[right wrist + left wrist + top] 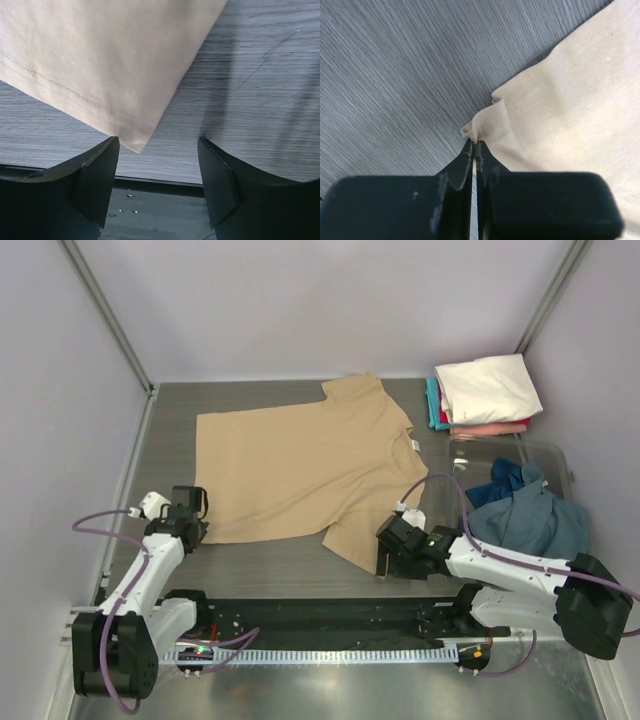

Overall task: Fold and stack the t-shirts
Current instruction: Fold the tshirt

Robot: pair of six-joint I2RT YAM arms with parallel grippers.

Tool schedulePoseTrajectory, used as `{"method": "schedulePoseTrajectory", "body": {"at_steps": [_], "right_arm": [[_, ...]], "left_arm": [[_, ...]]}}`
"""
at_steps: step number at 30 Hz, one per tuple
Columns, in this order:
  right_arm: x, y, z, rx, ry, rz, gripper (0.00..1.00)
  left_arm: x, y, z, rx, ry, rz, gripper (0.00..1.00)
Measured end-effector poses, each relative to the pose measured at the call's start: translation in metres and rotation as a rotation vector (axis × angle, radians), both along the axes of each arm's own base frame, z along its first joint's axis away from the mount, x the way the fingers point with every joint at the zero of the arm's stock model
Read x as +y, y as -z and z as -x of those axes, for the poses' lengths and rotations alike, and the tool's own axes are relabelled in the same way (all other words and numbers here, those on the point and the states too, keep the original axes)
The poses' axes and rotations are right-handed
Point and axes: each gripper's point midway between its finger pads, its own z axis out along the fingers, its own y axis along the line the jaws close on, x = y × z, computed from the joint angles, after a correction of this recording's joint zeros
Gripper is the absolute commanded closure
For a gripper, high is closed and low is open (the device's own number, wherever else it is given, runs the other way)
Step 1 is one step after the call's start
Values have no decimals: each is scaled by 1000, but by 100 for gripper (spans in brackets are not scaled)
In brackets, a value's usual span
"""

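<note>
The table (pixel 170 420) was taken up mostly by the tan t-shirt (pixel 300 465). It was spread flat across the middle, with the hem toward the left, the collar toward the right, one sleeve at the far edge and one at the near edge. No fold was seen in it, so its folding was judged to be only at the first step.

To the right, a clear bin (pixel 562 455) was seen with a slate blue shirt (pixel 530 522) and a navy shirt (pixel 505 478) heaped loosely in it. These were judged to be waiting, unfolded. Beyond the bin, at the far right corner, a folded stack (pixel 487 392) was set, with a cream-white shirt on top and pink, red and teal edges showing beneath. Four shirts were thus taken as done, one as in hand, and at least two as left.

The left gripper (pixel 474 150) was clamped tight on the near left hem corner of the tan shirt, and a small pucker of cloth was pinched between its jaw tips. The right gripper (pixel 159 145) was held low over the table at the corner of the near sleeve, its jaws spread wide apart. That corner lay between the fingers, just beside one of them, and nothing was gripped. A second hold there was judged to be needed before the cloth could be lifted and folded over.
</note>
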Motion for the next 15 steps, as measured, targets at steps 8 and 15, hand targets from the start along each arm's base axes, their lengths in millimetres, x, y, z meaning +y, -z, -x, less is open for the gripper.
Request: {"method": "schedulePoseTrajectory", "body": {"at_steps": [8,15], "right_arm": [[19,1,-3,-25,-16,-22,57],[35,4,-12,-48,-12,-59,91]], "left_arm": [[0,0,2,-8,2,7,100],[0,0,1,-10,10,8,100]]}}
